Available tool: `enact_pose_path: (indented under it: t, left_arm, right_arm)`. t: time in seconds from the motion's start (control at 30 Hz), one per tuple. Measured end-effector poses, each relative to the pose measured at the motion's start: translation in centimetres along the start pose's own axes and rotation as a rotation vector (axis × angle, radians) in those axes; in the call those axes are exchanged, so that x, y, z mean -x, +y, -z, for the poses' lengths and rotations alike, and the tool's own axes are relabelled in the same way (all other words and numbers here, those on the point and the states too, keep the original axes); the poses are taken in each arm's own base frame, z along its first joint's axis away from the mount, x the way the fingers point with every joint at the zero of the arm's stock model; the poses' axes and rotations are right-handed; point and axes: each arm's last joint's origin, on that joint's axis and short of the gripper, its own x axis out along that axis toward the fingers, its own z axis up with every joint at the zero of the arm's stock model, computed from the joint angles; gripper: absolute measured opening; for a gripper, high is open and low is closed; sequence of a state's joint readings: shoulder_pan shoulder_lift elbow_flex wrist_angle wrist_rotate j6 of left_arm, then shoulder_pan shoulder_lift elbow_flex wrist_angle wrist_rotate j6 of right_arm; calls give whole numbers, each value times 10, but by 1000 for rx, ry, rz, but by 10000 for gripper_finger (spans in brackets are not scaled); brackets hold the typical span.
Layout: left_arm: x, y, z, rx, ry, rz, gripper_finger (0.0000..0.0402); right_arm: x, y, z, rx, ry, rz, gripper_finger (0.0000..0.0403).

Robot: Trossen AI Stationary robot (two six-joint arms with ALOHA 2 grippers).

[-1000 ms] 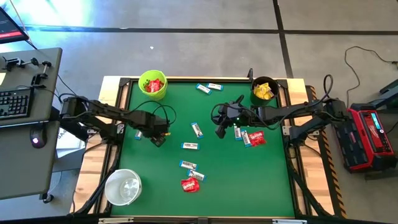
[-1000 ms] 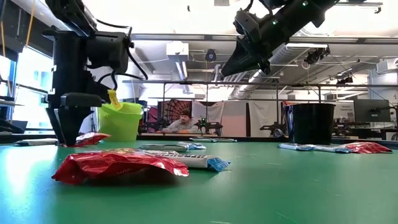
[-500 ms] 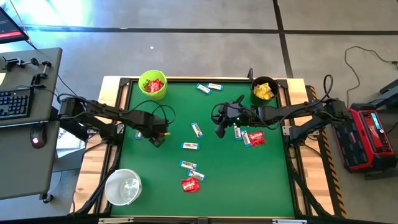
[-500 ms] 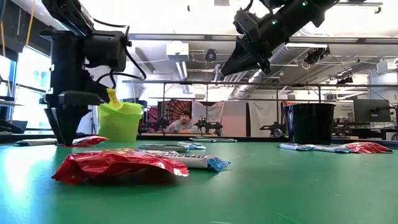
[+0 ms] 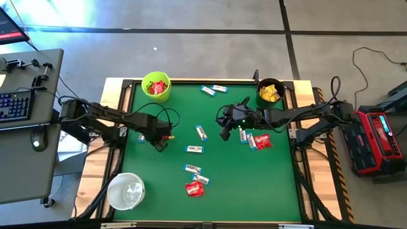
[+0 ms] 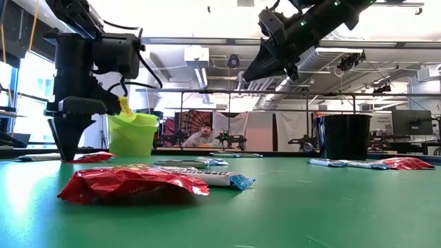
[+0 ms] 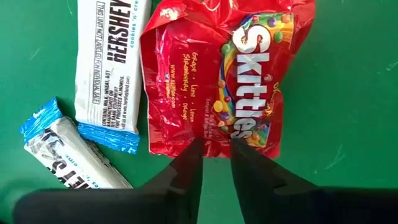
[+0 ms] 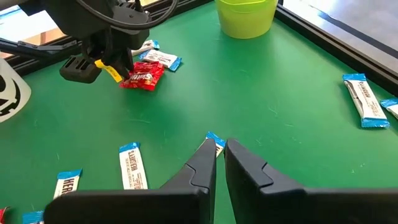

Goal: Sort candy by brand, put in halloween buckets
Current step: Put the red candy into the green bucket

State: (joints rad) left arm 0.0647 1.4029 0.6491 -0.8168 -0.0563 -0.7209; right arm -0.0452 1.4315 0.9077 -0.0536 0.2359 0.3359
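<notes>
Most candy lay unsorted on the tabletop (image 5: 280, 184); left gripper (image 7: 216, 144) was closing on a red packet (image 7: 224, 68), right gripper (image 8: 220, 149) nearly shut, empty.

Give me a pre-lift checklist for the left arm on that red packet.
1. Left hand over the red packet, fingers closing on its edge: ok.
2. Packet actually pinched: cannot tell; a gap shows between the fingertips.
3. White bars beside the packet outside the fingers: ok.
4. Green bucket upright, already holding red: ok.
5. Right hand raised mid-table, away from the left arm's path to the green bucket: ok.
6. Person in the background, well behind the table: ok.
</notes>
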Motion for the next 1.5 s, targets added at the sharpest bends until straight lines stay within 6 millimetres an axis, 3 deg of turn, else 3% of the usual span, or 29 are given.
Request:
enact_pose_path:
  t: [0.3, 0.73, 0.93, 1.27, 1.5]
  left_arm:
    - [6, -4, -4, -43, -3, 34, 4]
    - [37, -16, -20, -124, -53, 76, 3]
    - [38, -15, -22, -195, -66, 83, 49]
    - [46, -25, -29, -81, -140, 68, 171]
    - [33, -40, -32, -78, -145, -30, 200]
  right_arm:
    - [0, 0, 0, 1, 0, 0, 23]
    - [0, 0, -1, 9, -5, -1, 23]
    - [0, 1, -1, 38, -12, -8, 23]
    - [0, 1, -1, 45, -11, -9, 23]
    - [0, 1, -1, 44, -12, -11, 23]
